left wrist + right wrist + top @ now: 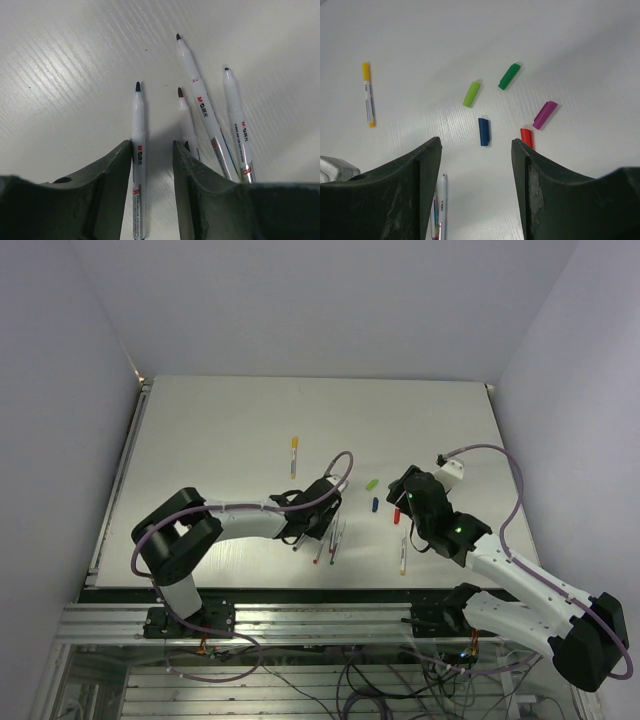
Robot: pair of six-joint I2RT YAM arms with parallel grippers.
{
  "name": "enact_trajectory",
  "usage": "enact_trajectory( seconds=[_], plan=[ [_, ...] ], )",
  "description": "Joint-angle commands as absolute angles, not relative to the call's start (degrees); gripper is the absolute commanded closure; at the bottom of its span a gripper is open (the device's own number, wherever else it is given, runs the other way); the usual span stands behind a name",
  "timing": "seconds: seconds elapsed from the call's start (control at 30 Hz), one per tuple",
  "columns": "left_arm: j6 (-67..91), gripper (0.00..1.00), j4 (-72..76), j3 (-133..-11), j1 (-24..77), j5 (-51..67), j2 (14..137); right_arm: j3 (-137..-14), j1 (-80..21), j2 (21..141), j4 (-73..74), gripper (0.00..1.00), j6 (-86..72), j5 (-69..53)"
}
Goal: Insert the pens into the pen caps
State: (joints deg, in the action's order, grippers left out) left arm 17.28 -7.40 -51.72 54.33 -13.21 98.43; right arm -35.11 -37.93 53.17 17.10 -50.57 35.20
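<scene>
In the left wrist view my left gripper [152, 147] is open low over the table. A dark-tipped white pen [137, 150] lies between its jaws, against the left finger [107, 185]. Three more uncapped pens [202, 107] lie just to the right. My right gripper [476, 145] is open and empty above the caps: blue cap [484, 131], red cap [526, 136], magenta cap [545, 114], light green cap [472, 93], dark green cap [509, 76]. A pen with the yellow cap on it [367, 93] lies far left. From above, the left gripper [312, 520] is over the pen cluster [322, 542].
Another pen [403, 553] lies alone near the front edge by the right arm; two pens of the cluster show in the right wrist view [440, 205] beside the left finger. The white table [220, 430] ends at walls on the left, back and right.
</scene>
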Motion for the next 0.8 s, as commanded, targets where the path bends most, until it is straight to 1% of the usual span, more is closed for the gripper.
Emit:
enact_trajectory(
  seconds=[0.0, 0.4, 0.47, 0.5, 0.57, 0.67, 0.7, 0.77],
  plan=[
    [17.0, 0.52, -15.2, -50.4, 52.6, -11.0, 100.4, -35.0, -37.7, 52.3, 17.6, 0.42, -51.8, 36.4],
    [20.6, 0.54, -20.2, -51.6, 52.0, -11.2, 100.9, -33.8, -37.7, 52.1, 16.8, 0.43, -53.1, 35.3],
    [21.4, 0.59, -20.8, -51.7, 52.0, -11.1, 101.4, -33.7, -37.8, 52.0, 16.7, 0.43, -53.1, 35.4],
    [21.8, 0.65, -21.1, -51.7, 52.0, -10.9, 101.7, -33.7, -37.8, 52.0, 16.8, 0.43, -53.2, 35.3],
    [22.6, 0.72, -21.4, -51.3, 52.0, -10.2, 101.8, -33.6, -37.7, 51.8, 16.9, 0.43, -53.2, 35.4],
    [24.1, 0.74, -22.8, -51.2, 52.0, -10.1, 102.4, -33.1, -37.8, 51.3, 17.0, 0.43, -53.3, 35.4],
    [24.4, 0.77, -23.1, -51.2, 52.0, -9.8, 103.0, -32.9, -37.8, 51.0, 17.0, 0.43, -53.4, 35.3],
    [24.8, 0.92, -23.2, -51.2, 52.0, -9.2, 103.8, -32.4, -37.7, 50.8, 16.5, 0.43, -53.3, 35.2]
  ],
)
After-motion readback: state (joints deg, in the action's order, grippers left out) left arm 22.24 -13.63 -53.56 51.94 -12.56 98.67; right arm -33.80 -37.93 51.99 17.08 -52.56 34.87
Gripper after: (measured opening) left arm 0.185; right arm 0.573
